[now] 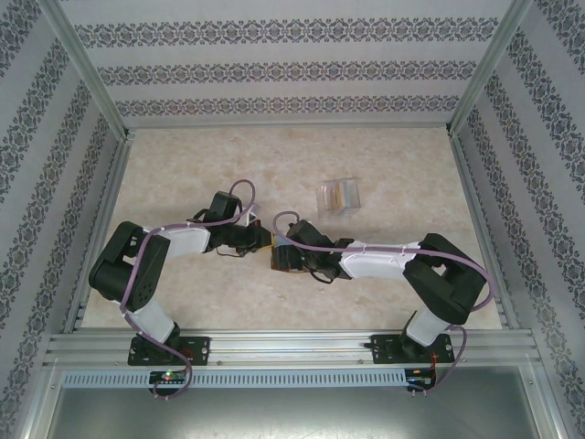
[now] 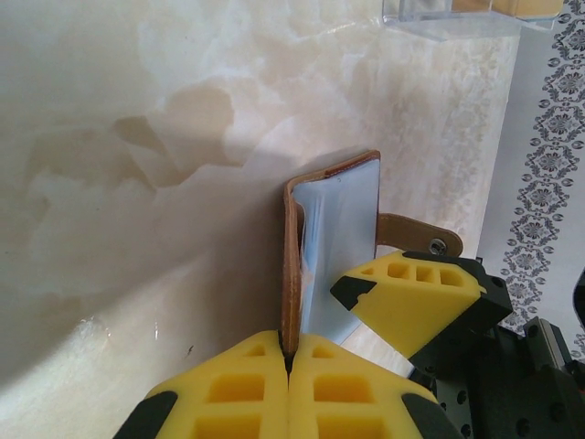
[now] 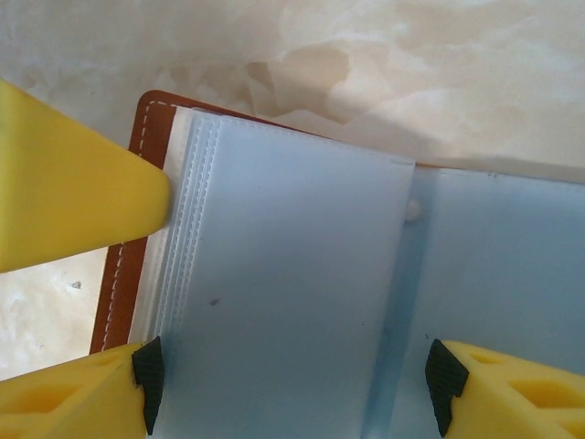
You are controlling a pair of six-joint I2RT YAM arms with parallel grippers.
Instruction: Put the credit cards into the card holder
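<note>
- Holding the card holder open at mid-table between both arms, you have its pale pockets turned to the right wrist camera, and no card shows in them.
- Your left gripper is clamped tight on the leather edge.
- Your right gripper has its jaws spread wide across a pocket, gripping nothing.
- The credit cards appear to sit in the clear box beyond, so I judge every insertion is left.

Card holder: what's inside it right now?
Pale frosted sleeves fill the open card holder, stitched near its brown edge. Whether a card sits in them I cannot tell; the frosted plastic covers whatever lies within or beneath.
</note>
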